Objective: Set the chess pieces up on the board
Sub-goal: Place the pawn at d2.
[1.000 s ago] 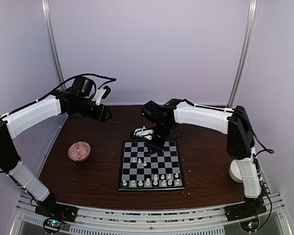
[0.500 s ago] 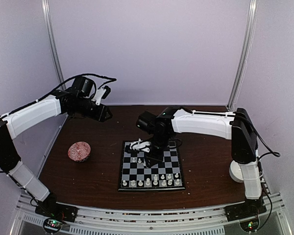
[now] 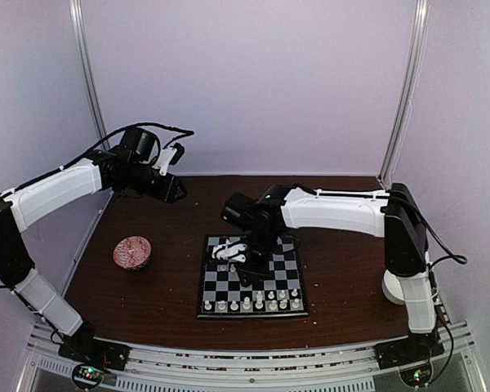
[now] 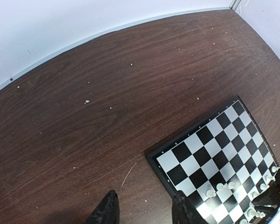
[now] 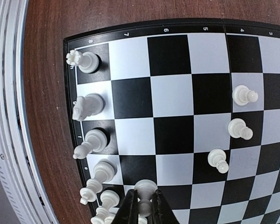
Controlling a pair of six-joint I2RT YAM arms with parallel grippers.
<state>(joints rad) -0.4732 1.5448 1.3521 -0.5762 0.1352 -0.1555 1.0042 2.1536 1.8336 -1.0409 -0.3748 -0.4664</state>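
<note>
right hand (image 5: 143, 205) has swung in from the far edge, now over the board (image 5: 172, 88), pinched on a pawn (image 5: 145, 189) (my read: placement is next). left hand (image 4: 145, 195) part open, idle above the bench (image 4: 84, 116).

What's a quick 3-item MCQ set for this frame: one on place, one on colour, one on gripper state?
1. Where does the red patterned bowl sit relative to the board?
A. On the board
B. On the table, to the board's left
C. Behind the board, at the wall

2. What colour are the chess pieces on the board?
A. White
B. Red
C. Blue

3. What state is the right gripper in?
A. Wide open, empty
B. Shut on a white piece
C. Shut on the bowl

Answers:
1 B: the top view shows the bowl on the table, left of the board.
2 A: every piece in the right wrist view is white.
3 B: the right wrist view shows the white piece pinched between its two fingers, over the board.
</note>
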